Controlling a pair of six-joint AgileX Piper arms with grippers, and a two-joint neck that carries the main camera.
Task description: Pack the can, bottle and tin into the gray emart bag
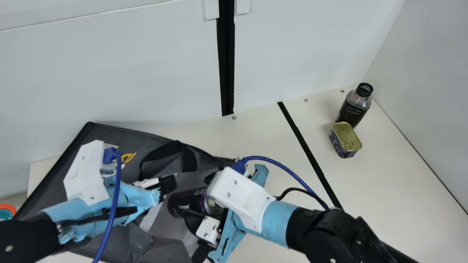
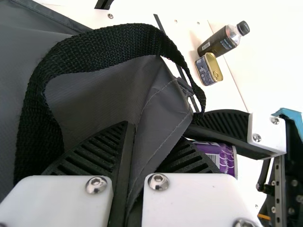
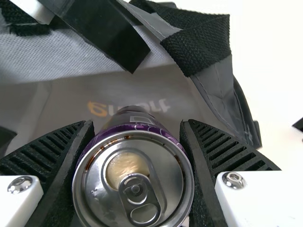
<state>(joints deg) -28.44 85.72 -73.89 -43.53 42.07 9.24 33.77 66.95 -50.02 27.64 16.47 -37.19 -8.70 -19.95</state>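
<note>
In the main view my left gripper (image 1: pixel 166 185) is at the opening of the gray bag (image 1: pixel 106 138); in the left wrist view my left gripper (image 2: pixel 147 153) is shut on a fold of the bag's fabric (image 2: pixel 163 106). My right gripper (image 1: pixel 200 200) grips the dark purple can (image 1: pixel 187 203) at the bag's mouth. From the right wrist, the can (image 3: pixel 135 177) lies between the fingers of my right gripper (image 3: pixel 137 125), its lid toward the camera and its far end toward the bag's inside. The bottle (image 1: pixel 353 109) stands at the back right, the tin (image 1: pixel 345 140) just in front.
A black strip (image 1: pixel 310 153) crosses the cream table (image 1: pixel 384 182) between the bag and the tin. White panels (image 1: pixel 146 65) rise behind. The bag's black handle (image 2: pixel 109 45) arches up near my left fingers. An orange-rimmed item (image 1: pixel 8 210) is at the far left edge.
</note>
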